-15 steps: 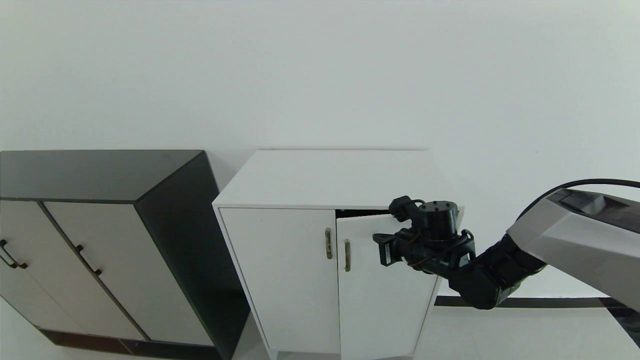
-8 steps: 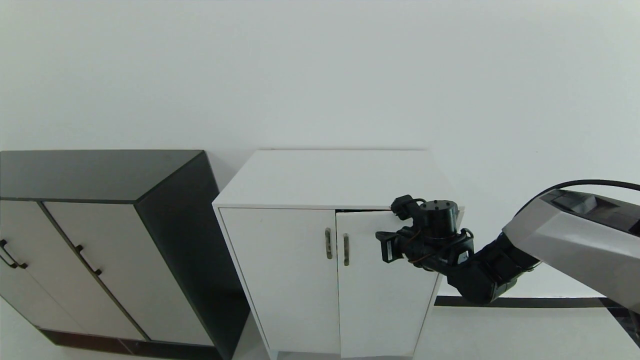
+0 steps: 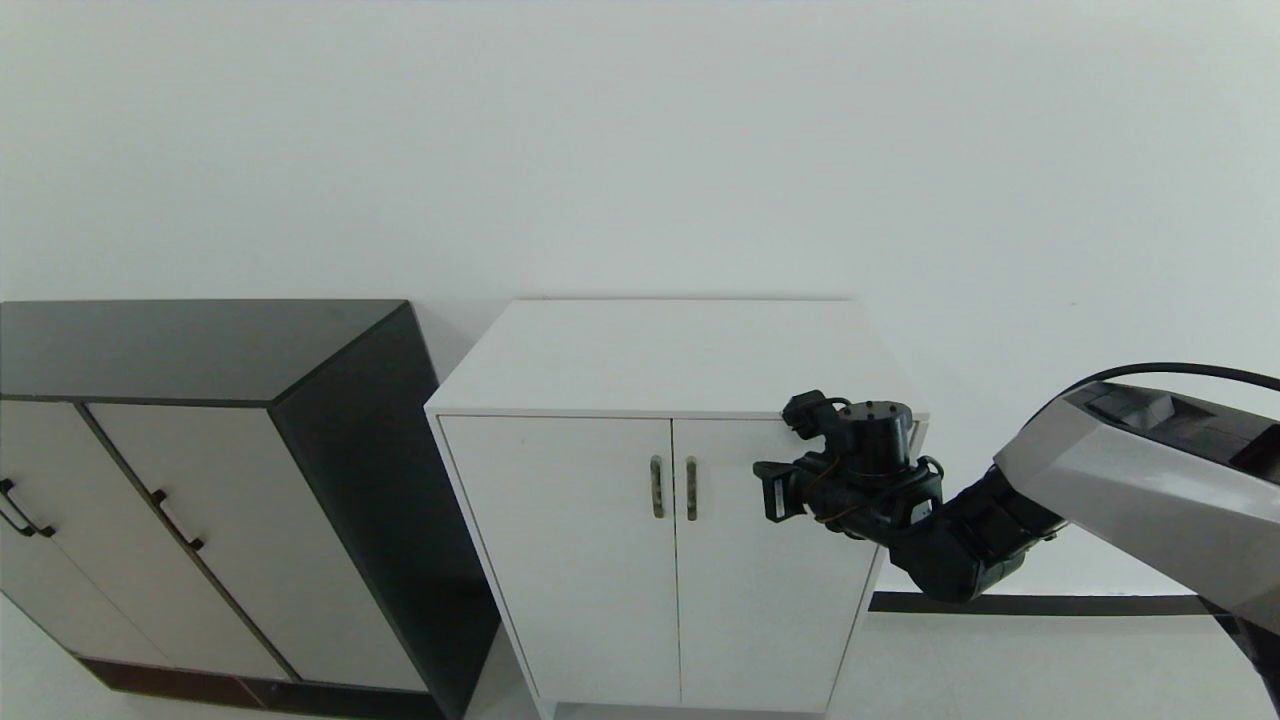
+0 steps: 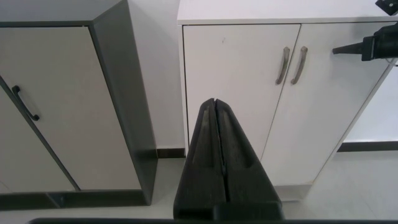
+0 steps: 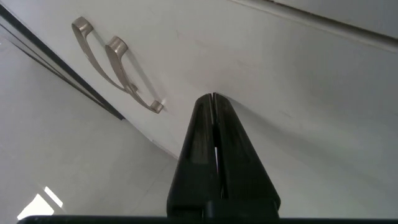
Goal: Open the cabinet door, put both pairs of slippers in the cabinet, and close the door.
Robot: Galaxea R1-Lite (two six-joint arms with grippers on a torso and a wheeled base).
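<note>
The white cabinet (image 3: 660, 360) stands against the wall with both doors flush and their two metal handles (image 3: 673, 488) side by side. My right gripper (image 3: 765, 495) is shut with nothing in it, its tip resting against the right door (image 3: 760, 600) a little right of the handles. The right wrist view shows the shut right gripper (image 5: 213, 98) touching the door panel beside the handles (image 5: 115, 68). My left gripper (image 4: 214, 102) is shut, holds nothing, and hangs well in front of the cabinet (image 4: 242, 74). From there the right gripper (image 4: 336, 50) shows against the door.
A dark cabinet (image 3: 200, 350) with beige doors and black handles stands close on the left of the white one, also seen as the dark cabinet (image 4: 62, 93). A black strip (image 3: 1050, 603) runs along the wall base at the right. Pale floor lies in front.
The right door was ajar a second ago and has swung fully shut. My right gripper moved in toward the cabinet with it.
</note>
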